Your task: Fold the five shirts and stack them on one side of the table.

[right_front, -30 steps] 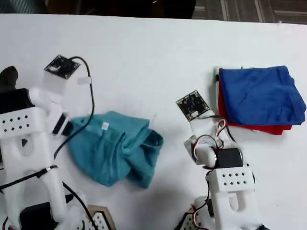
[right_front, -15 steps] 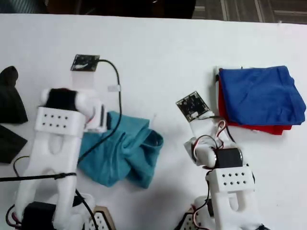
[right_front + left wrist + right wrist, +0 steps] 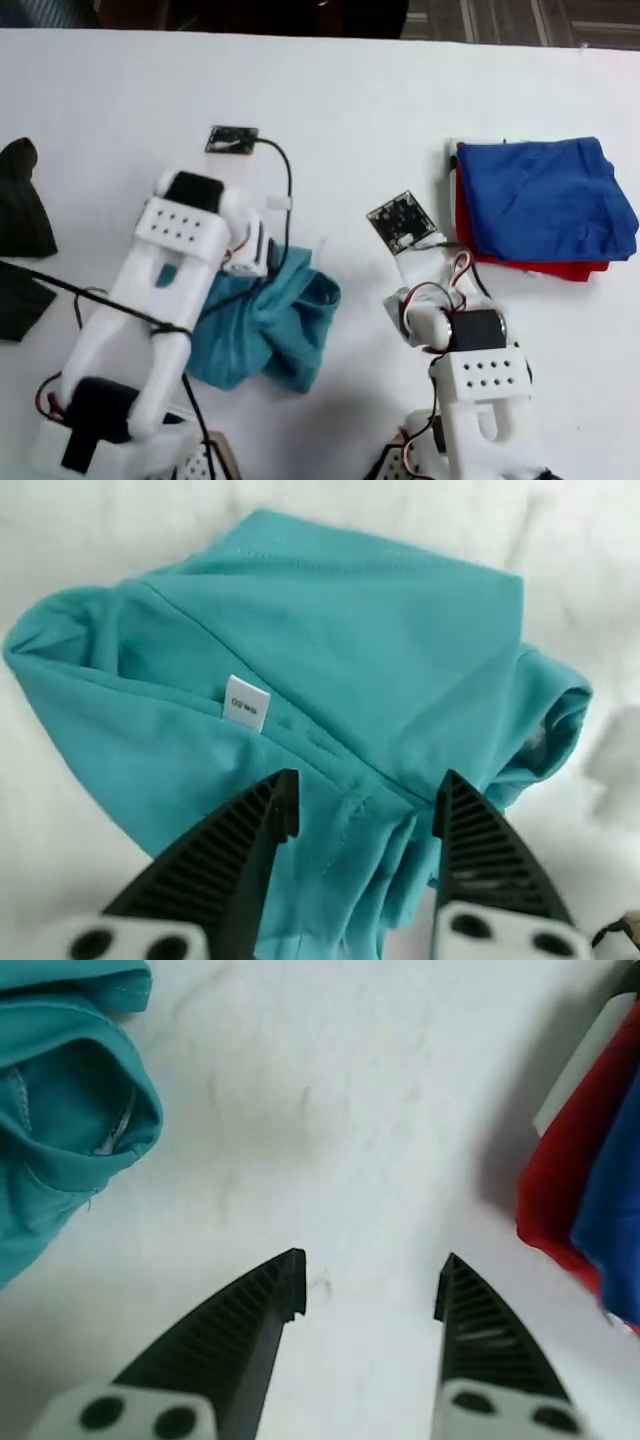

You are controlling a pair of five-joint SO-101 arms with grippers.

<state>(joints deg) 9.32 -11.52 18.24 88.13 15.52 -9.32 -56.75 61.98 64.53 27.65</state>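
**Now over the teal shirt: left arm above it, both end effectors apart**

High view: the left arm (image 3: 170, 270) leans across the crumpled teal shirt (image 3: 285, 325). The shirt lies on the white counter (image 3: 350, 90) toward its front, between the two arms, and part of it is hidden under that arm. The right arm (image 3: 470, 370) stands just beside the shirt, between it and a stack at the counter's right side. The stack has a folded blue shirt (image 3: 545, 195) on top of a red shirt (image 3: 540, 268), and the red edge shows along the front and left of the blue. A dark garment (image 3: 20, 215) lies at the counter's left edge, well apart from the stack.

Left wrist view: the left end effector (image 3: 365, 785) has its fingers spread apart, with nothing gripped. It sits low over the teal shirt (image 3: 330, 630), and the two black fingers frame a bunched fold at a seam. Whether the tips touch the cloth I cannot tell. A small white label (image 3: 245, 702) sits on the seam, near the fingers.

Right wrist view: the right end effector (image 3: 370, 1265) is also spread apart and holds nothing, over bare counter (image 3: 330, 1110). An open sleeve or hem of the teal shirt (image 3: 60, 1090) lies to one side. The red shirt (image 3: 560, 1170) and blue shirt (image 3: 610, 1230) edges lie to the other, both clear of the fingers.
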